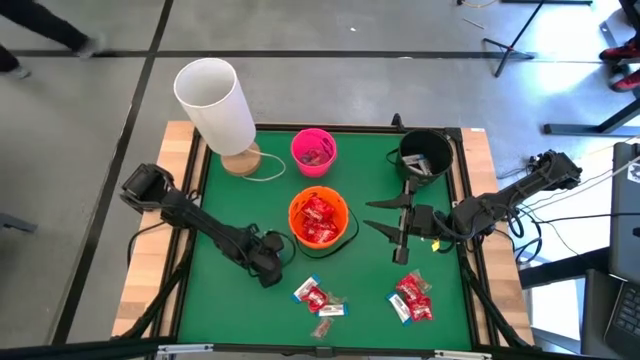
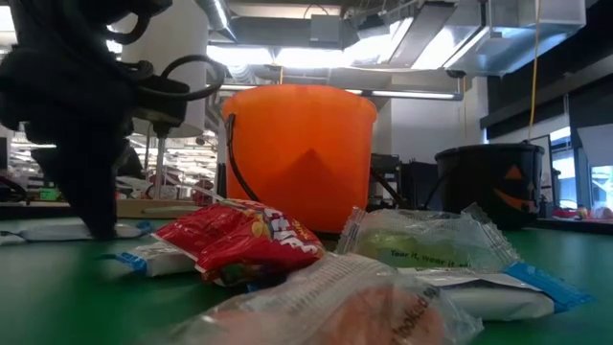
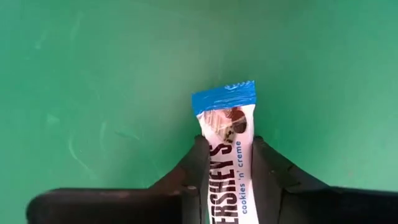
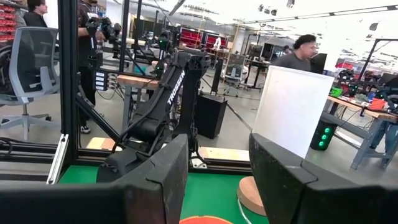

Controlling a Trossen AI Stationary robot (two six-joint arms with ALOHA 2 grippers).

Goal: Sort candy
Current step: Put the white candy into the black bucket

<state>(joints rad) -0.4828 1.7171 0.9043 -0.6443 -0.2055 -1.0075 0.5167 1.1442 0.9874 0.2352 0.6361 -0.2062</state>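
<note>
The left gripper (image 3: 227, 165) is down at the green table (image 1: 240, 300), just left of the orange bucket (image 1: 318, 220), its fingers closing on a white Hershey's bar (image 3: 225, 149) with a blue end (cookies 'n' creme, the wrapper reads). The right gripper (image 1: 385, 218) hangs between the orange bucket and the black bucket (image 1: 424, 152), fingers apart, holding nothing. Red candy (image 1: 318, 220) fills the orange bucket; more lies loose on the table — one cluster (image 1: 318, 298) near the front, another (image 1: 412, 298) to its right. The pink bucket (image 1: 313, 150) stands behind.
</note>
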